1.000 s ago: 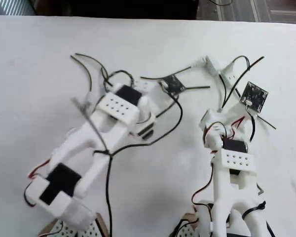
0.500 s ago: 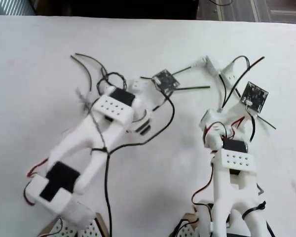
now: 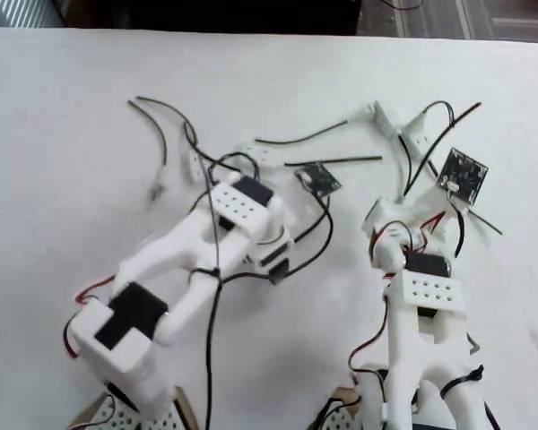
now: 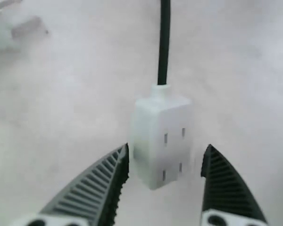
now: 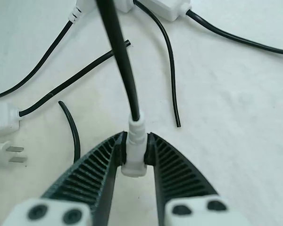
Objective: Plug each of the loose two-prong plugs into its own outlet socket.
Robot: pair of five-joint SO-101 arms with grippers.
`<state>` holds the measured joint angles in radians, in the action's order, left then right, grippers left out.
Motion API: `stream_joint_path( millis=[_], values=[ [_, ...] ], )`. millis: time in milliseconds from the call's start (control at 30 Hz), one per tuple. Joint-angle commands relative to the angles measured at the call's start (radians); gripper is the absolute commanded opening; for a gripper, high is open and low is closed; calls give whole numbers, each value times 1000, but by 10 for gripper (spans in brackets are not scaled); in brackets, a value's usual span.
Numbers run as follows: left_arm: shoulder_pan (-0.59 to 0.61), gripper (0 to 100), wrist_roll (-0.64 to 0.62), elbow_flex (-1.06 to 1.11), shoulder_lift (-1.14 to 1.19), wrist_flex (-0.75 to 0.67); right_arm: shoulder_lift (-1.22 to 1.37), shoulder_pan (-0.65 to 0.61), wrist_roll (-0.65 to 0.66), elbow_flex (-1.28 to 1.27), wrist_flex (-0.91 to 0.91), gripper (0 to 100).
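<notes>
A white outlet socket (image 4: 160,141) on a black cord lies between the fingers of my open left gripper (image 4: 164,165). One finger (image 4: 108,181) touches its side; the other stands a little off it. From above, this gripper (image 3: 276,253) sits mid-table under the left arm. My right gripper (image 5: 135,141) is shut on a white two-prong plug (image 5: 133,157), whose black cord runs up and away; in the high view this gripper (image 3: 383,217) is right of centre. Another white socket (image 5: 0,120) and a loose plug (image 5: 7,153) with bare prongs lie beside it.
Two small black modules (image 3: 318,179) (image 3: 462,175) lie among loose black cords. More white plugs and sockets (image 3: 403,125) sit at the back right, and a grey-pronged plug (image 3: 157,188) at the left. The far part of the table (image 3: 269,63) is bare.
The left arm has swung right and back toward the near edge, and the black module by it has shifted right and nearer. The right arm has not moved.
</notes>
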<state>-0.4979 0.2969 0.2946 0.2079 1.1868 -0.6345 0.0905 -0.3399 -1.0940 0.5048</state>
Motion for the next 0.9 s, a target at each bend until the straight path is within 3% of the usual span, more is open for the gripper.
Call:
stream_joint_path(
  millis=[0, 300, 500, 667, 867],
  values=[
    [-7, 260, -5, -6, -139, 57, -25, 8, 0, 14, -18, 17],
    [-2, 256, -9, -5, -363, 176, -33, 8, 0, 14, -15, 17],
    [124, 253, -15, 5, -552, 227, -153, -1, 118, 68, 99, 17],
    [254, 208, -44, 68, -690, 227, -351, -145, 229, 121, 305, 17],
    [318, 207, -46, 321, -898, 83, -495, -398, 362, 140, 492, 17]
  ],
)
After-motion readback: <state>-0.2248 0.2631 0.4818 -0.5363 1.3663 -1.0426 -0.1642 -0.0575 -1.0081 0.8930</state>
